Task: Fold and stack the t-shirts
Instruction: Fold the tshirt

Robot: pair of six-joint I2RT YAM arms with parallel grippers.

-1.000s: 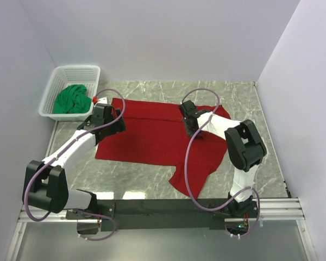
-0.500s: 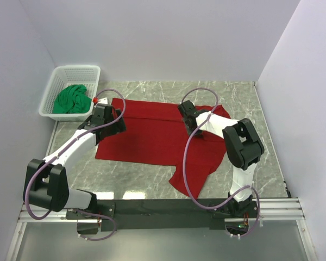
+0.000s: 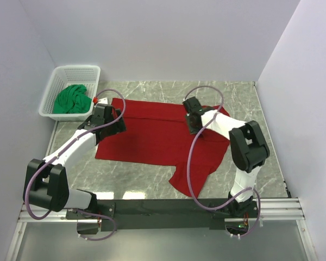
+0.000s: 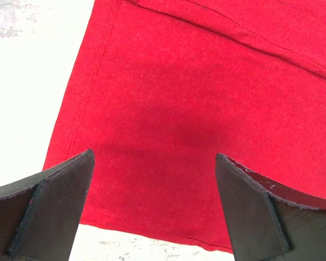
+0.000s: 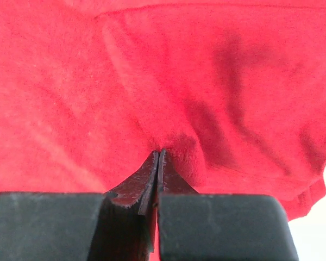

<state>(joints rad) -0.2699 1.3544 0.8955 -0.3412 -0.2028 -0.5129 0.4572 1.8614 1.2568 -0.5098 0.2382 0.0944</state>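
The deep red t-shirt (image 3: pixel 152 136) lies spread on the marble table, its lower right part hanging toward the near edge. My left gripper (image 3: pixel 110 120) is open just above the shirt's left edge. In the left wrist view its fingers (image 4: pixel 54 201) straddle the red hem (image 4: pixel 195 98). My right gripper (image 3: pixel 191 126) is shut, pinching a pucker of red fabric (image 5: pixel 98 81) at its tips (image 5: pixel 158 155), near the shirt's upper right. The bright green t-shirt (image 3: pixel 70 99) lies crumpled in the basket.
The white lattice basket (image 3: pixel 76 68) stands at the back left corner, overlapping the marble. Walls close in on the left, back and right. The black rail of the arm bases runs along the near edge.
My right gripper has shifted slightly to the right, tugging the pinched red fabric with it. The left arm has not moved.
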